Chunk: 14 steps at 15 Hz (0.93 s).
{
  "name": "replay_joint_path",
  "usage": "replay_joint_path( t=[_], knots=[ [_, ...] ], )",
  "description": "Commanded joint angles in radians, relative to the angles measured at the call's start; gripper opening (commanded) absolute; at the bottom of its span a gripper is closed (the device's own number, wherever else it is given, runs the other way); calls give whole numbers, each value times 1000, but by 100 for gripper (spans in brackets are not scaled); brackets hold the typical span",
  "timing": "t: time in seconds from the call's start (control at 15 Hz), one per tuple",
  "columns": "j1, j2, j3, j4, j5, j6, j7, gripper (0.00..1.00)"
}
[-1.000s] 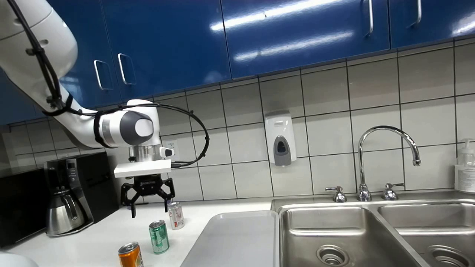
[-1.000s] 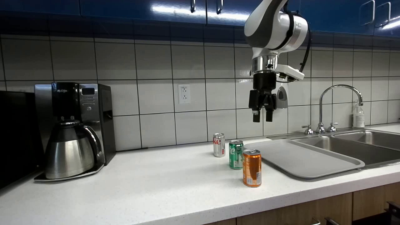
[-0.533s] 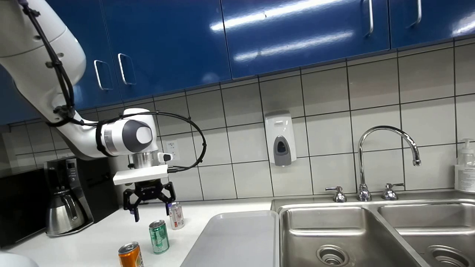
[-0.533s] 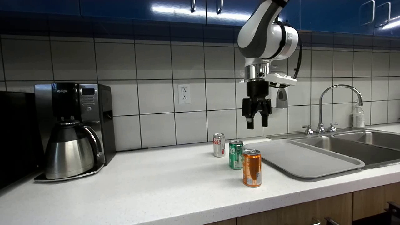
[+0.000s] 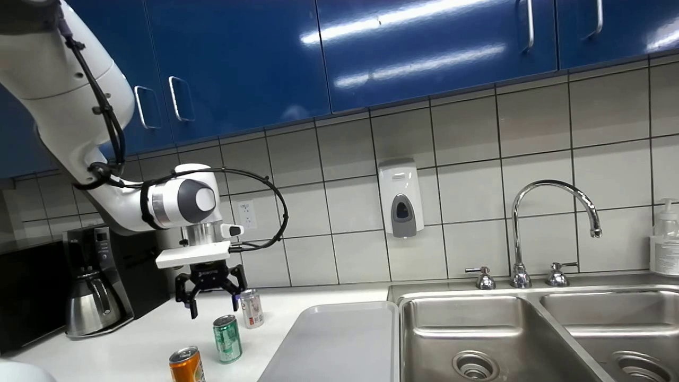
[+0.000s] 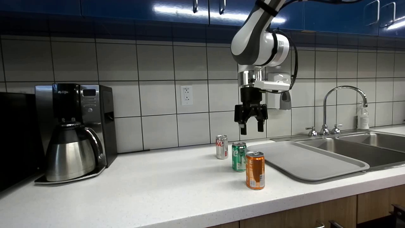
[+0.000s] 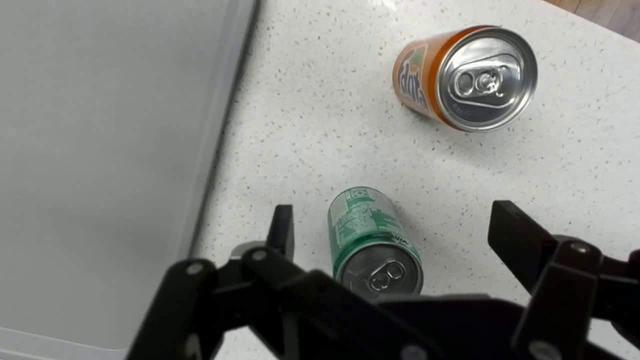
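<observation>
The black two-fingered gripper (image 6: 252, 131) hangs above the speckled white table (image 6: 142, 190), its jaws apart and empty. In the wrist view an upright green aluminium can (image 7: 370, 225) shows between them, nearer one side. Any descent would likely go best with that can centred and the nearby orange metal can (image 6: 255, 171) avoided. Against half a second ago, the gripper sits lower; both cans are unmoved.

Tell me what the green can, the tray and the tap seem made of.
Green can: metal, probably aluminium; bare metallic top with ring pull, shiny print.
Tray: likely plastic; even matte grey without mirror-like glints.
Tap: metal, perhaps chrome-plated; polished, bright highlights along its curve.
</observation>
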Motion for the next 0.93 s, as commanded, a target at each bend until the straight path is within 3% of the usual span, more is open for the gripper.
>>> replay_joint_path(
  t=[0.0, 0.87],
  knots=[
    [-2, 64, 18, 68, -53, -18, 93, 100],
    [0, 80, 20, 68, -80, -11, 117, 100]
  ],
)
